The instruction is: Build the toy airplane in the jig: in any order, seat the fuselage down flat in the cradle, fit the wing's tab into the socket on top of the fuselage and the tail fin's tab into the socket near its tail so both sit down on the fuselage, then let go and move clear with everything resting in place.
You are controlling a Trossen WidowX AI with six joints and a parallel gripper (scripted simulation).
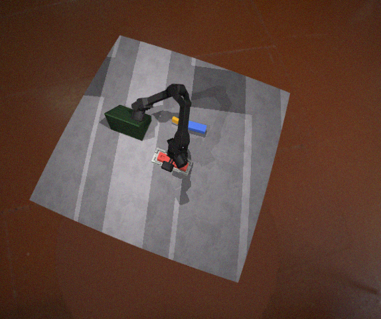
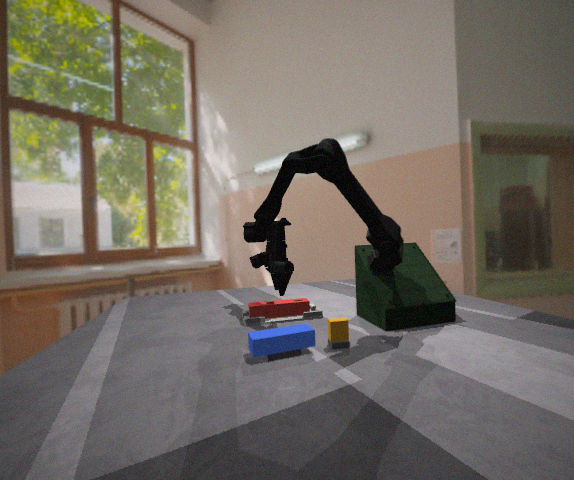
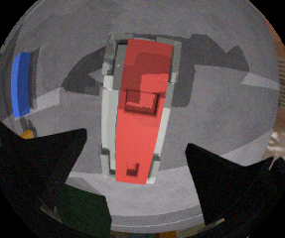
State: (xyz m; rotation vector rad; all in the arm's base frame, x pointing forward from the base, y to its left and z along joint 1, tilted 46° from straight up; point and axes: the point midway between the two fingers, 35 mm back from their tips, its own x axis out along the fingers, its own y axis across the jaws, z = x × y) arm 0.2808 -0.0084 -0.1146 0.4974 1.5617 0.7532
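Observation:
The red fuselage [image 1: 163, 157] [image 2: 277, 308] [image 3: 139, 134] lies lengthwise in the pale grey jig [image 2: 315, 313] [image 3: 109, 119], sockets up. In the wrist view its large wing socket [image 3: 141, 101] and small tail socket [image 3: 132, 169] are empty. A gap shows along its left side; whether it is fully flat, I cannot tell. My gripper [image 2: 282, 293] [image 3: 137, 143] is open and empty, just above the fuselage, with the fingers either side of it. The blue wing [image 1: 197, 127] [image 2: 282, 341] [image 3: 20, 89] and yellow tail fin [image 1: 175, 119] [image 2: 338, 330] [image 3: 28, 134] rest apart from the jig on low dark bases.
The dark green wedge-shaped block [image 1: 125, 121] [image 2: 406, 289] [image 3: 84, 210] stands under the arm's base, beyond the tail end of the jig. The wing and fin lie close together beside the jig, with the arm passing partly over them in the top view.

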